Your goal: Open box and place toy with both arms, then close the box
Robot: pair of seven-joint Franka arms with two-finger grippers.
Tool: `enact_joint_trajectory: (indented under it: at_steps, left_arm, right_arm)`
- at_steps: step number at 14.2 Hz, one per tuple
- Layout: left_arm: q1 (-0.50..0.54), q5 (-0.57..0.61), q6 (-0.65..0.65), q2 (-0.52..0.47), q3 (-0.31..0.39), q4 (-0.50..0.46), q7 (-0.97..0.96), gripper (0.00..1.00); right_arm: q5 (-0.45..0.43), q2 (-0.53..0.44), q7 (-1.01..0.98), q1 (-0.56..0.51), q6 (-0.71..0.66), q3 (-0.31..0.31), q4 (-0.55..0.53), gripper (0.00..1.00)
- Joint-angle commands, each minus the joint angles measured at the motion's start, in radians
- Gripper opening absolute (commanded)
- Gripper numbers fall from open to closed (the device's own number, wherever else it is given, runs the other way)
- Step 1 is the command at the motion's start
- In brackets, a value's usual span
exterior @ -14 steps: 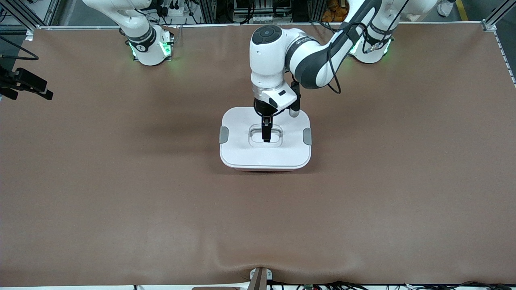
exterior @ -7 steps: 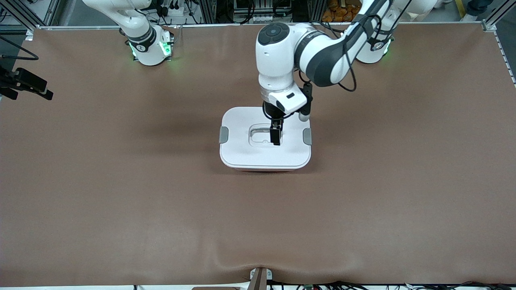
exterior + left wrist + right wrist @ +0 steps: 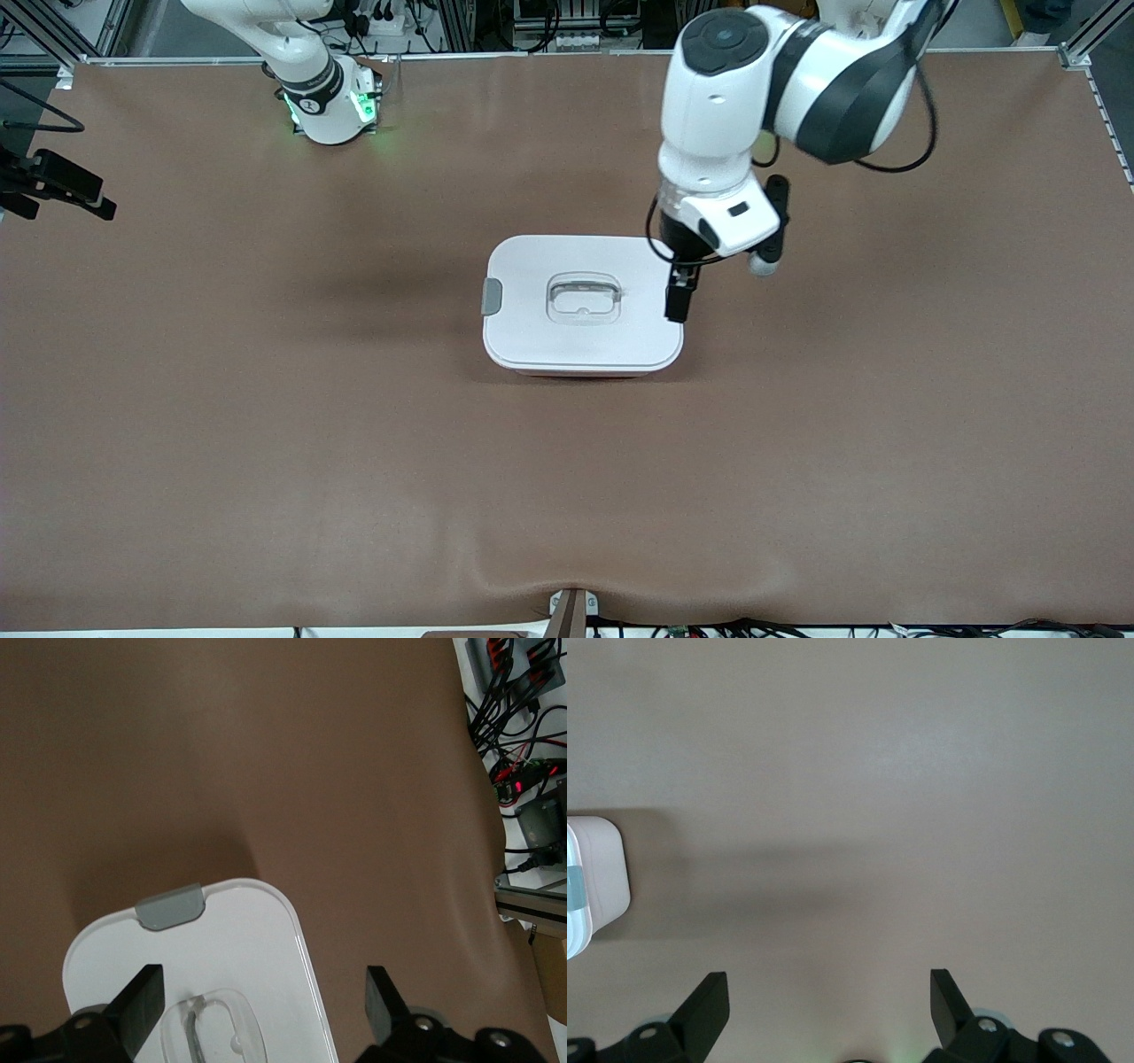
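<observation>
While the box [image 3: 583,303] sits shut on the brown table [image 3: 266,425] under its white lid [image 3: 532,337], the left gripper [image 3: 679,299] hangs over the lid's edge toward the left arm's end, its 2 fingers spread wide and holding nothing. The clear handle [image 3: 583,297] lies just beside that gripper, toward the right arm's end, with 1 grey clip [image 3: 492,296] at the lid's edge there. The right gripper [image 3: 824,1010] hangs spread over bare table, the box's corner [image 3: 594,886] well apart from it. No toy shows.
</observation>
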Motion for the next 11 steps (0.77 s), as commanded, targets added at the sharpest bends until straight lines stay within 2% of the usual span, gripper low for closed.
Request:
enact_joint_trajectory:
  at_steps: [1, 3, 8, 11]
  left_arm:
    - [0.072, -0.066, -0.065, -0.043, -0.003, 0.039, 0.147, 1.0]
    - [0.13, -0.119, -0.104, -0.043, 0.001, 0.081, 0.253, 1.0]
    - [0.25, -0.199, -0.189, -0.041, 0.002, 0.113, 0.55, 1.0]
    - [0.317, -0.26, -0.195, -0.026, 0.002, 0.136, 0.608, 1.0]
  right_arm:
    - [0.001, -0.007, 0.002, -0.017, -0.003, 0.01, 0.004, 1.0]
    - [0.001, -0.007, 0.002, -0.017, -0.002, 0.01, 0.004, 1.0]
    - [0.001, -0.007, 0.002, -0.012, -0.003, 0.01, 0.004, 1.0]
    - [0.001, -0.007, 0.002, -0.017, -0.003, 0.01, 0.004, 1.0]
